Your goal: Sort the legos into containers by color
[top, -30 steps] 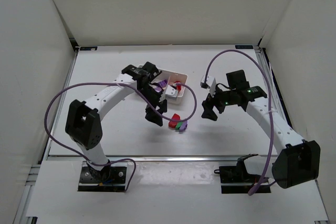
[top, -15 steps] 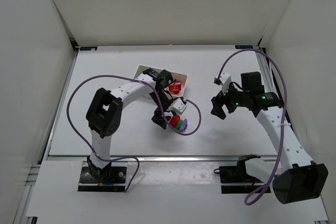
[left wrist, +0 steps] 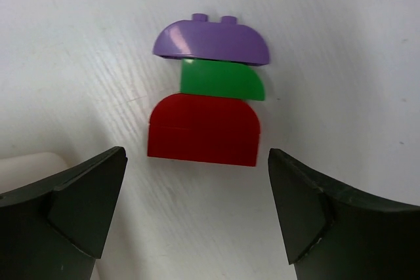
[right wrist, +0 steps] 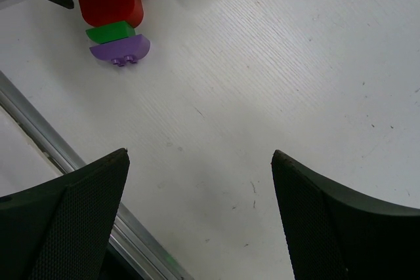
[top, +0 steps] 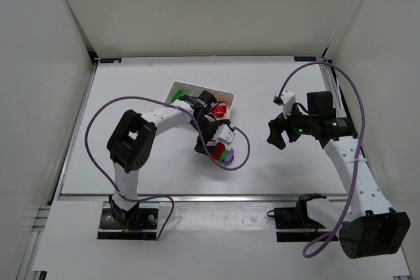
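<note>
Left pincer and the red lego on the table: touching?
Apart. The left wrist view shows strips of bare table on both sides of the red lego, between it and each finger of the open left pincer.

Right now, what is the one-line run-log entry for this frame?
left gripper open over red-green-purple lego stack | right gripper open, empty | tray holds some legos
</note>
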Action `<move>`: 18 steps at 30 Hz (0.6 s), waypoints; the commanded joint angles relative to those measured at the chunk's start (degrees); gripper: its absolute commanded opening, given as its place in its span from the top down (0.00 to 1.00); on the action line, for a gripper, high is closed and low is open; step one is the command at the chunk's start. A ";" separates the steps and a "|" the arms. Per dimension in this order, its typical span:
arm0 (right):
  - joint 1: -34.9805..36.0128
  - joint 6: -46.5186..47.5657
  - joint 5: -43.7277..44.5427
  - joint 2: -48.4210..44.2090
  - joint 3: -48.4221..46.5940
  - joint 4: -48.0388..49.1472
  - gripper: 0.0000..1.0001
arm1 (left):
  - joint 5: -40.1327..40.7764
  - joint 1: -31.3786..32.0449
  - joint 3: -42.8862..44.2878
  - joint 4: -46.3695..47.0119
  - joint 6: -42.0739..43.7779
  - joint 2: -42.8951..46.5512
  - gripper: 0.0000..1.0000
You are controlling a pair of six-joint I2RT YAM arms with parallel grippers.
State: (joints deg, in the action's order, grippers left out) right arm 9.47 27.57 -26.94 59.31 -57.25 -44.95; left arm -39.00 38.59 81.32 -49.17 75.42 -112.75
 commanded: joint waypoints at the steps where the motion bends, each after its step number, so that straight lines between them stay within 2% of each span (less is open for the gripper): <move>1: -0.25 -0.24 -0.39 0.54 -0.40 0.12 0.08 | 0.86 0.35 -1.33 6.80 -3.35 3.85 0.01; 10: -0.25 0.64 -0.66 1.86 -0.67 0.48 0.08 | 0.16 0.70 -2.30 6.72 -2.91 3.85 0.00; 18: -0.25 0.47 -0.66 2.21 -0.05 0.74 0.08 | -1.86 2.02 -6.52 5.13 0.60 5.96 0.01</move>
State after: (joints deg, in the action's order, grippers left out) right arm 9.43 27.62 -27.11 61.34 -57.25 -44.93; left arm -38.24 39.75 76.23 -43.38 73.78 -111.59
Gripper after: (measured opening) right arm 0.919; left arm 0.995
